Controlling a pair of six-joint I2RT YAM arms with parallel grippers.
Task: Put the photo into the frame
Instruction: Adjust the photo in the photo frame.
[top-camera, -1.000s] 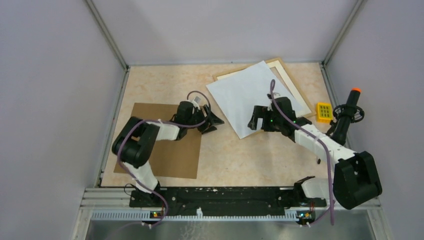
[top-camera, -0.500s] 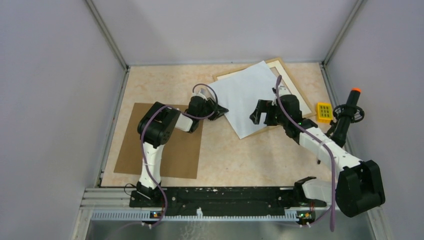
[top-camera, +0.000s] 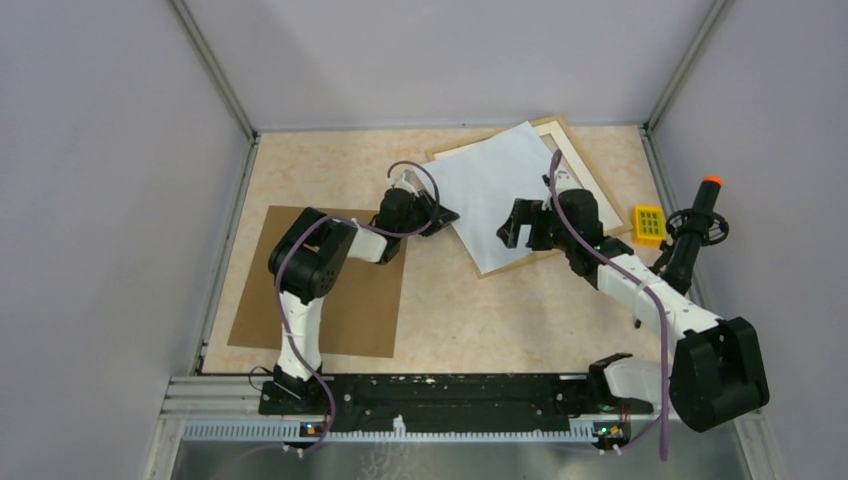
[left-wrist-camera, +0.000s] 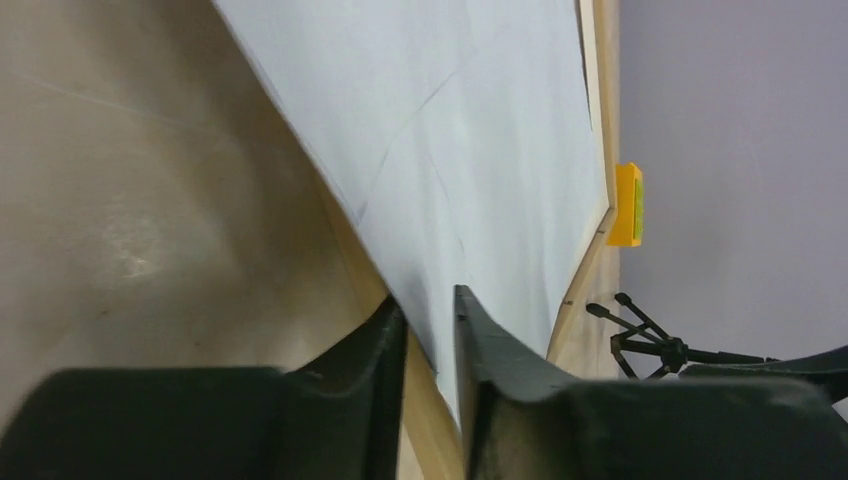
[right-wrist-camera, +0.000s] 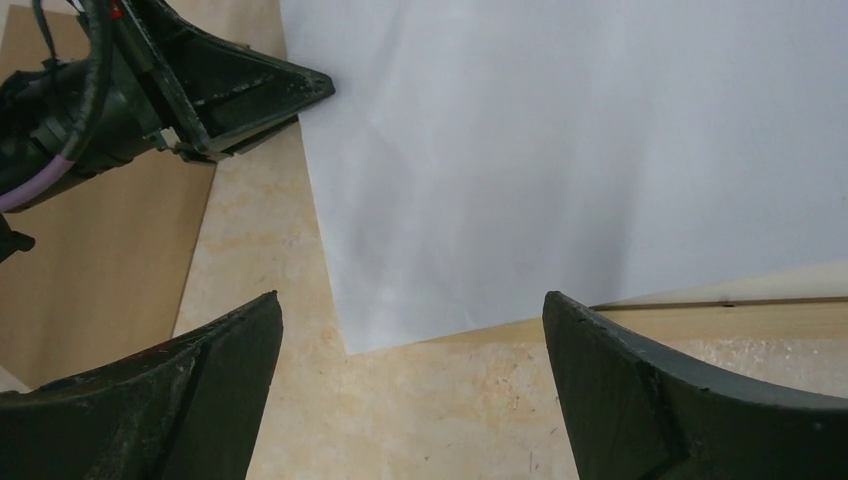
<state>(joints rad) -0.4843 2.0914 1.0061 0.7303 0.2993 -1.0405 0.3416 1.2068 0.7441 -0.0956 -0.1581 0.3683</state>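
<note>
The photo lies plain white side up across the frame, a light wood rectangle at the back right of the table. My left gripper reaches in from the left. In the left wrist view its jaws stand narrowly closed round the photo's near edge, with the frame's rail below them. My right gripper hovers wide open over the photo's lower corner. Nothing is between its fingers.
A brown backing board lies flat at the left under the left arm. A small yellow block and a black stand with an orange tip sit at the right edge. Grey walls close in three sides.
My left gripper has slid toward the back along the photo's left edge and closed there. The right gripper has drawn back a little, still open.
</note>
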